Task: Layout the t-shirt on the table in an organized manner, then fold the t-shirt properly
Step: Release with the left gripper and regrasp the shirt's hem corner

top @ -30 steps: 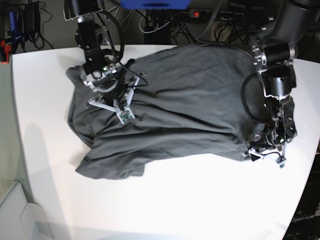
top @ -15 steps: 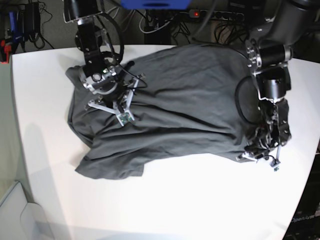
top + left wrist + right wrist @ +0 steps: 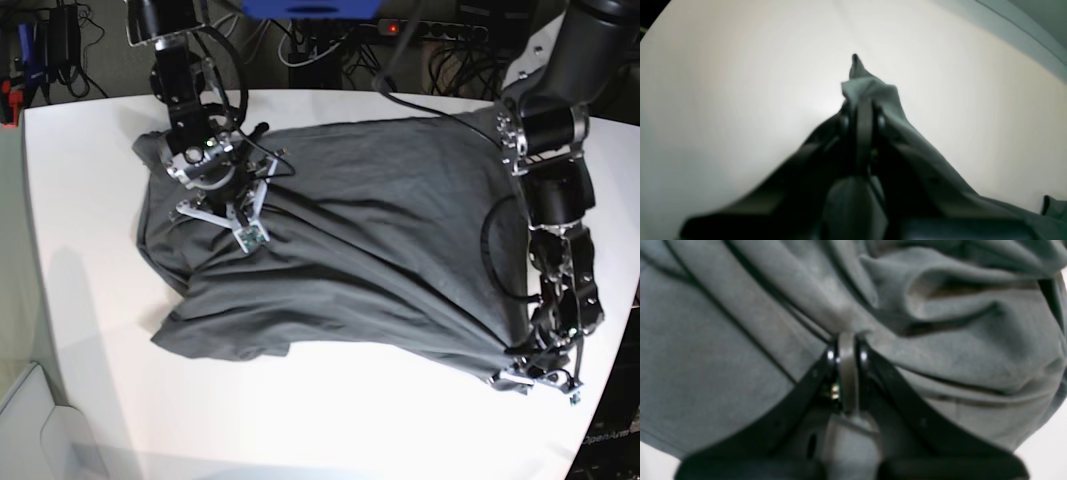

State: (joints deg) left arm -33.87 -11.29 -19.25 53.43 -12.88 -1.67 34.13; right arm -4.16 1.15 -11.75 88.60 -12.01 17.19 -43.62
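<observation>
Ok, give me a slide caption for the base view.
Both grippers, left and right, pinch the dark grey t-shirt, stretching it across the white table.

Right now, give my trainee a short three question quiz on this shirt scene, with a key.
1. True or false: the left gripper is shut on the shirt.
2. Which gripper pinches cloth near the table's back edge in the base view? A. left B. right C. neither
3. Fill in: the shirt lies ____ on the table, not folded.

Key: 1 true, the left wrist view shows cloth clamped between its fingers. 2 C. 3 rumpled.
</observation>
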